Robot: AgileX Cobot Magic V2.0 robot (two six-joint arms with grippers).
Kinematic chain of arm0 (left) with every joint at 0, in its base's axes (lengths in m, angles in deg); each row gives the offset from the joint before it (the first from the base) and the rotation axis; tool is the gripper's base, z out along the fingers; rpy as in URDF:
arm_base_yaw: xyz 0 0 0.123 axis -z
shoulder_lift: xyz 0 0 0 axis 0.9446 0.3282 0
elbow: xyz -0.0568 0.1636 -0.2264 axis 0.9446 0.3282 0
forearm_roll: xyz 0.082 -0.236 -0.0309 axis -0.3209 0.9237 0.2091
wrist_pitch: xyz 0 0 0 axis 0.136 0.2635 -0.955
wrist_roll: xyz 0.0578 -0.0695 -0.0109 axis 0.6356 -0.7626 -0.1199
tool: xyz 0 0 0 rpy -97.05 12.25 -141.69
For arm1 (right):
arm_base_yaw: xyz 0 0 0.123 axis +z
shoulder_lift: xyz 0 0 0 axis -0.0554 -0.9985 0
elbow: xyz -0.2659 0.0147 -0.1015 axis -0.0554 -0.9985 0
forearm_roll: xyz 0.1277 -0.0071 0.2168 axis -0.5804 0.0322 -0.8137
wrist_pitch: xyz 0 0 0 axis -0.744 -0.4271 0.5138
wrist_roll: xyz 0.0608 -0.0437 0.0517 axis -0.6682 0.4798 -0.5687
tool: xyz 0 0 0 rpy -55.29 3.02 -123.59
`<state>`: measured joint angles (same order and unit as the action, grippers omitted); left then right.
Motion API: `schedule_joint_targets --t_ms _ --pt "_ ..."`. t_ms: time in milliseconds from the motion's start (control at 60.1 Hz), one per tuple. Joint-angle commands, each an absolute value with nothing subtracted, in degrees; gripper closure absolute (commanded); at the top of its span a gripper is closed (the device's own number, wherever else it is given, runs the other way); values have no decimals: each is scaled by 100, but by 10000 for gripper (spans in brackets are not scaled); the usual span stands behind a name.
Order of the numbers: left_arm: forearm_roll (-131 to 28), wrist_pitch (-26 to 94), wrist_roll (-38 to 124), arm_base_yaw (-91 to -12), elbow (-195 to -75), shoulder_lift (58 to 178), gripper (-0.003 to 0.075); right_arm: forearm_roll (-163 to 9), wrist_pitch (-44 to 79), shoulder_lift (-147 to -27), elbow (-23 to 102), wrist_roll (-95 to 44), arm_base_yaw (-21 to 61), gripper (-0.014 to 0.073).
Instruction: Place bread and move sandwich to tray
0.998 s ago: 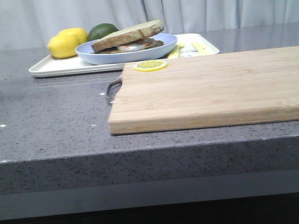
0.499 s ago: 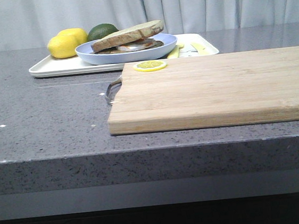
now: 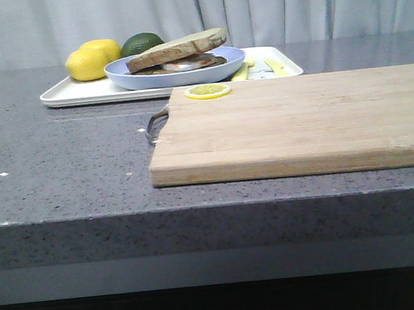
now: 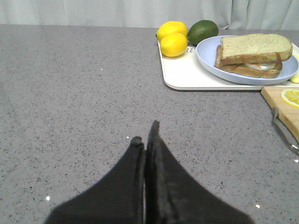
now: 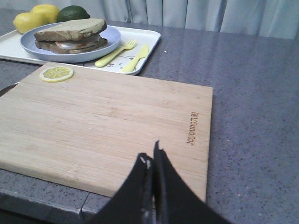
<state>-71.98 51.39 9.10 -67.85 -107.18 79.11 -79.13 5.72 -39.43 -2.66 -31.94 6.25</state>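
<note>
- The tray [image 3: 75, 95] lies at the far left of the grey tabletop [image 3: 60, 163], just beyond the far left corner of the wooden cutting board [image 3: 300, 123].
- On the tray stands the light-blue plate [image 3: 176, 75], and on the plate lies the sandwich [image 3: 182, 60]: a lower slice of toast, the white of a fried egg showing at its edge, and the bread [image 3: 177, 47] laid on top as the upper slice, tilted a little.
- Two lemons [image 3: 93, 59] and a dark green avocado [image 3: 141, 42] sit at the far left end of the tray, touching one another, just beside the plate.
- A yellow fork [image 5: 114, 53] and a yellow knife [image 5: 136, 58] lie side by side on the right part of the tray, next to the plate.
- A lemon slice [image 3: 208, 91] lies flat on the far left corner of the board; a metal handle [image 3: 156, 125] sticks out from the board's left edge.
- The left hand [image 4: 145, 133] is over bare tabletop, near and to the left of the tray, its fingers pressed together with nothing between them.
- The right hand [image 5: 150, 156] is over the near right part of the board, fingers likewise closed together and holding nothing.
</note>
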Motion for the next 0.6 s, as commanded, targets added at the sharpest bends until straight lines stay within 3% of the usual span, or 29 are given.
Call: schedule_joint_targets --t_ms 0,582 --pt "-7114 4573 909 -6790 -10858 7903 739 -7956 991 -3983 -108 -3198 606 670" --pt "-7027 4573 896 -6790 -10858 7903 739 -7956 991 -3983 -108 -3198 606 670"
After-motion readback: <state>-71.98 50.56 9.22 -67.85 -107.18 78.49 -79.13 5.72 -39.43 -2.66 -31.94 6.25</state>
